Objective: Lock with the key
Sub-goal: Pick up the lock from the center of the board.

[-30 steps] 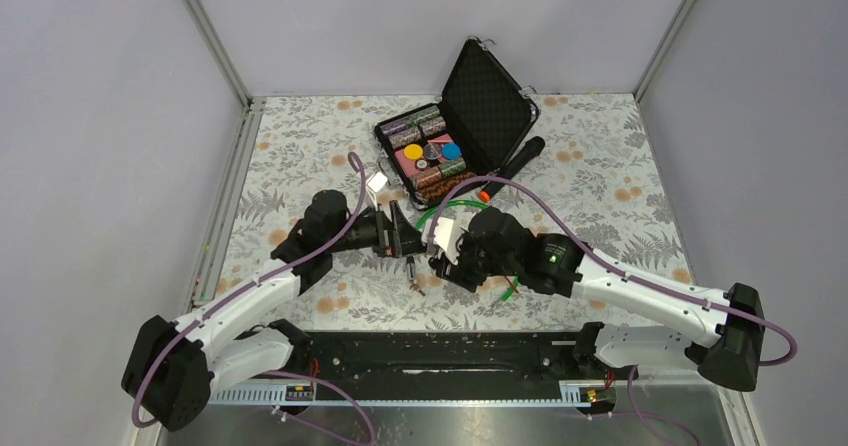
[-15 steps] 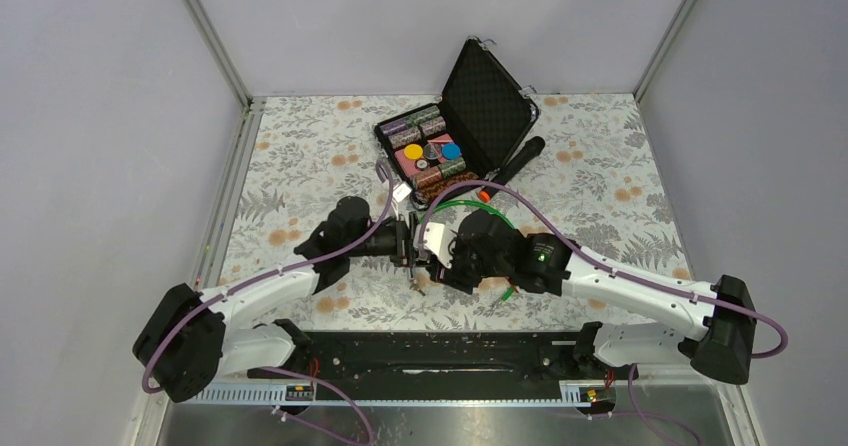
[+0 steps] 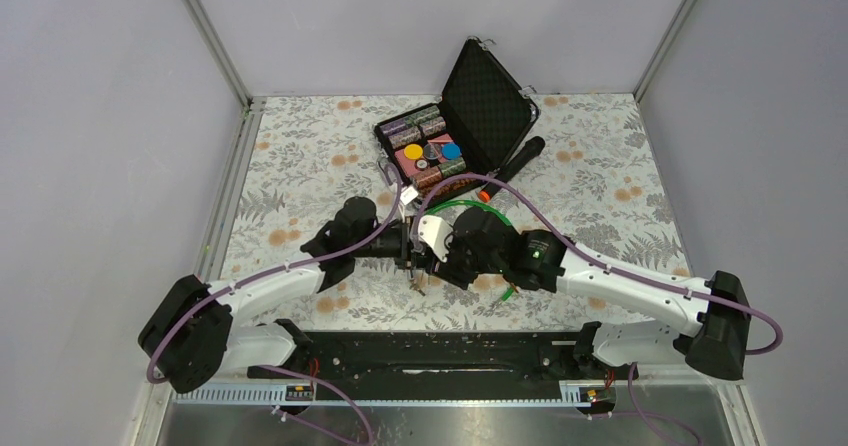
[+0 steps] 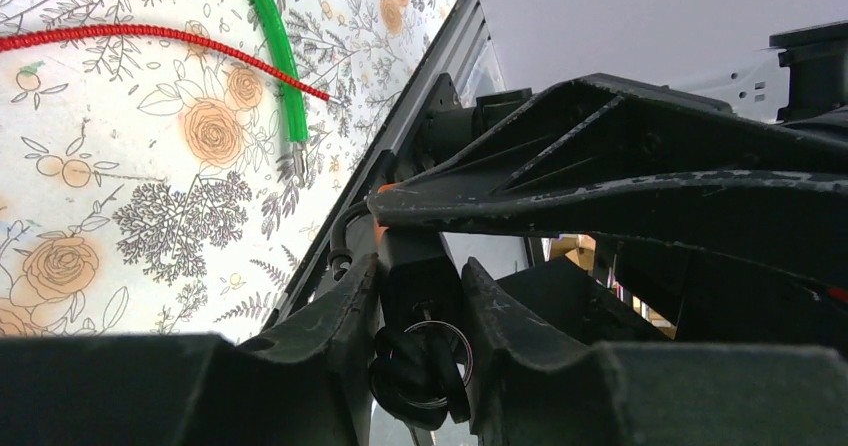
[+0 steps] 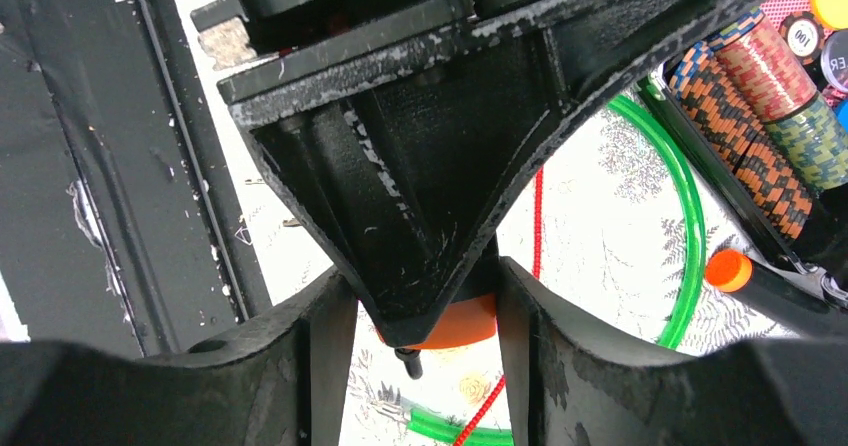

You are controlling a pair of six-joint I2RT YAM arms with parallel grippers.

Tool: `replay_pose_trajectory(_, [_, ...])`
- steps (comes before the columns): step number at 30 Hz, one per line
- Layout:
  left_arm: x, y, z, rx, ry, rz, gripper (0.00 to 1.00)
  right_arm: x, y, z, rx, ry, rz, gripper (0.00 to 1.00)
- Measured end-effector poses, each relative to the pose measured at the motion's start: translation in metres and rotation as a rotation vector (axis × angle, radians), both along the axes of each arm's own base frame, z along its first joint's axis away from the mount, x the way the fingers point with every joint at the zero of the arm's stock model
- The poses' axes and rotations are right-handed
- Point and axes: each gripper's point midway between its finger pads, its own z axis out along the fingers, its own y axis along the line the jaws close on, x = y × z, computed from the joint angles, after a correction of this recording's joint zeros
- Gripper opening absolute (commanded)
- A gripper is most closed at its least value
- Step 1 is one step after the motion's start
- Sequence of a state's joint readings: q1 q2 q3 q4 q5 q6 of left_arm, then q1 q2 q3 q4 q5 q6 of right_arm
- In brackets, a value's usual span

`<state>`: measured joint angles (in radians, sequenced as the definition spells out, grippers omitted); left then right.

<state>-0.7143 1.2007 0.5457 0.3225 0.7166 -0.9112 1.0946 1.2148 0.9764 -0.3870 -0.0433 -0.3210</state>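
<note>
My two grippers meet at the mat's middle. The right gripper [image 3: 435,256] [image 5: 425,276] is shut on the cable lock's body, whose orange end [image 5: 450,328] shows between its fingers. The left gripper [image 3: 410,254] [image 4: 420,266] faces it. Its fingers press both sides of a dark flat piece [image 4: 420,291] sticking out of the lock's end. This looks like the key's head, in shadow. A wire ring [image 4: 440,361] with black-headed keys hangs from it. The lock's green cable loop [image 3: 470,206] [image 4: 276,46] lies on the mat behind.
An open black case [image 3: 500,101] of poker chips [image 3: 425,151] stands at the back. A black cylinder [image 3: 520,156] with an orange tip [image 5: 728,269] lies beside it. A red cord [image 4: 150,34] crosses the floral mat. The black base rail [image 3: 440,351] runs along the near edge.
The left arm has reached right to the lock and its jaws have closed from wide open onto the piece at the lock's end. The right gripper has shifted slightly left, still gripping the lock.
</note>
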Motion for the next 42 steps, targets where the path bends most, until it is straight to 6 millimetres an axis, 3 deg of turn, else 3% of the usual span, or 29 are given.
replay_pose_trajectory(4, [0.002, -0.001, 0.000, 0.004, 0.008, 0.001, 0.00, 0.004, -0.001, 0.000, -0.009, -0.002, -0.039, 0.33])
replay_pose_trajectory(7, [0.005, -0.002, 0.001, 0.009, 0.009, 0.006, 0.00, 0.007, -0.003, 0.000, -0.007, -0.003, -0.084, 0.83])
replay_pose_trajectory(8, [0.007, -0.002, 0.002, 0.009, 0.008, 0.009, 0.00, 0.009, -0.003, 0.001, -0.001, -0.006, -0.104, 0.93])
replay_pose_trajectory(10, [0.012, 0.000, 0.006, 0.011, 0.011, 0.021, 0.00, 0.015, -0.006, 0.005, 0.011, -0.024, -0.156, 0.99])
replay_pose_trajectory(15, [0.039, 0.007, 0.026, 0.003, -0.020, 0.080, 0.00, 0.017, -0.028, 0.027, 0.139, -0.070, -0.245, 0.99])
replay_pose_trajectory(18, [0.051, 0.011, 0.040, -0.006, -0.047, 0.110, 0.00, 0.015, -0.043, 0.044, 0.248, -0.077, -0.288, 0.82])
replay_pose_trajectory(21, [0.049, 0.015, 0.048, -0.011, -0.059, 0.115, 0.00, 0.016, -0.053, 0.056, 0.345, -0.054, -0.326, 0.66])
replay_pose_trajectory(25, [0.040, 0.021, 0.061, -0.025, -0.064, 0.118, 0.00, 0.022, -0.058, 0.055, 0.421, -0.007, -0.364, 0.70])
replay_pose_trajectory(29, [0.033, 0.025, 0.075, -0.054, -0.066, 0.123, 0.00, 0.017, -0.053, 0.043, 0.459, 0.030, -0.334, 0.83])
replay_pose_trajectory(32, [0.028, 0.027, 0.086, -0.079, -0.061, 0.126, 0.00, 0.011, -0.042, 0.044, 0.502, 0.044, -0.273, 0.84])
replay_pose_trajectory(42, [0.012, 0.032, 0.111, -0.145, -0.035, 0.112, 0.00, -0.004, -0.013, 0.079, 0.637, -0.005, -0.046, 0.55])
